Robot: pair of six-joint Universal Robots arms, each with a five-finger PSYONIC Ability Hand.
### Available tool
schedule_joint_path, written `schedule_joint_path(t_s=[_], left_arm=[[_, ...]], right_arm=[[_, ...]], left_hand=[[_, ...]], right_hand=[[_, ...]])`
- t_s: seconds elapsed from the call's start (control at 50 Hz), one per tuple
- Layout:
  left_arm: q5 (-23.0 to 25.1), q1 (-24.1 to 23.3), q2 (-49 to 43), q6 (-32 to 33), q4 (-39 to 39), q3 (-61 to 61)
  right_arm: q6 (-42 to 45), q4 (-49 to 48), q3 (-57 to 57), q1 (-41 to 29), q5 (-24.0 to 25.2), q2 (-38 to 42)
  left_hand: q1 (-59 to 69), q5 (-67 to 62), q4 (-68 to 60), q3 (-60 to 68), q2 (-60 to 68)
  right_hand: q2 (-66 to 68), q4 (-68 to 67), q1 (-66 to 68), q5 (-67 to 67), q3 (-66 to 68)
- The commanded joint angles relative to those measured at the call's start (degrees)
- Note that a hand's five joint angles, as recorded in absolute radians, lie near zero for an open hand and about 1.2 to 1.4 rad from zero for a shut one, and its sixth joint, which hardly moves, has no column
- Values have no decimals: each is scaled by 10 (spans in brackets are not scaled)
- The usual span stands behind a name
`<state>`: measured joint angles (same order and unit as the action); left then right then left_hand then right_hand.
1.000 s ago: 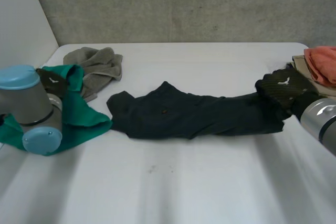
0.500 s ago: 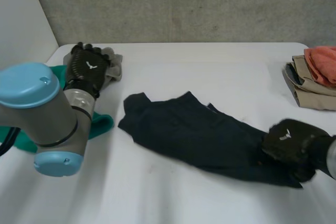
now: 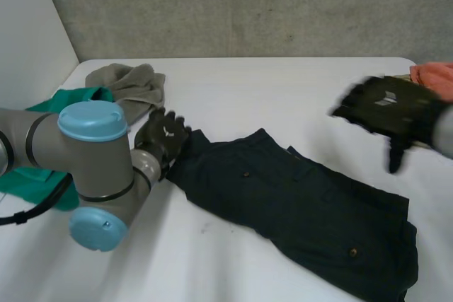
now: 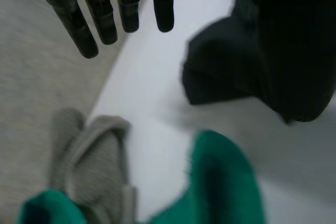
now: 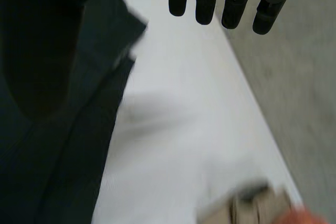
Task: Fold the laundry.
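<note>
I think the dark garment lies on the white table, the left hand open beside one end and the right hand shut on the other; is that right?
Not quite: the right hand is open, fingers straight and holding nothing, as the right wrist view shows. The dark garment does lie on the white table, the left hand open beside one end.

dark garment [image 3: 304, 210]: matt woven cloth. grey cloth [image 3: 131, 83]: soft, coarse-textured fabric. green cloth [image 3: 21, 178]: smooth, matt fabric. table [image 3: 283, 90]: smooth white top with faint sheen. wall [image 3: 248, 5]: rough grey concrete. left arm cap [image 3: 92, 119]: glossy light-blue plastic. left hand [image 3: 161, 139], right hand [image 3: 386, 107]: matt black.
</note>
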<state>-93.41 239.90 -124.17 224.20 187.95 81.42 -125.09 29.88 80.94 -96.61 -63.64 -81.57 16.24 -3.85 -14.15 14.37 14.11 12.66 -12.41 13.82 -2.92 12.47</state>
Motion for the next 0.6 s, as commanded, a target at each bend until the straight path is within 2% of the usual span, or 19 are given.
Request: schedule_joint_path(t_s=[0.02,0.1,0.22,0.3,0.32,0.36,0.5,0.6], left_arm=[[8,2,2,-58,-65,18],[27,3,2,-118,-65,13],[46,7,-21,-147,-65,-12],[47,2,-53,-150,-71,-33],[47,0,-59,-150,-71,-38],[46,1,-60,-150,-71,-41],[43,-3,-44,-149,-72,-41],[43,-5,3,-149,-72,-27]], right_arm=[[-84,-93,-136,-160,-7,182],[-103,-144,-183,-181,-10,267],[-166,-201,-248,-200,2,357],[-183,-203,-305,-207,9,407],[-185,-202,-314,-207,10,415],[-191,-199,-336,-207,10,431],[-230,-142,-437,-208,40,506],[-232,-88,-481,-208,67,546]], left_hand=[[-27,3,6,-8,-5],[-12,-12,-9,7,10],[88,-111,-108,106,109],[333,-356,-354,351,354],[483,-507,-504,502,504],[624,-648,-645,642,645],[638,-661,-659,656,659],[638,-661,-659,656,659]], right_hand=[[-27,24,-38,29,-25],[-27,24,-38,29,-25],[-27,24,-38,29,-25],[-27,24,-38,29,-25],[-27,24,-38,29,-25],[-27,24,-38,29,-25],[41,-44,30,-39,43],[100,-103,89,-98,102]])
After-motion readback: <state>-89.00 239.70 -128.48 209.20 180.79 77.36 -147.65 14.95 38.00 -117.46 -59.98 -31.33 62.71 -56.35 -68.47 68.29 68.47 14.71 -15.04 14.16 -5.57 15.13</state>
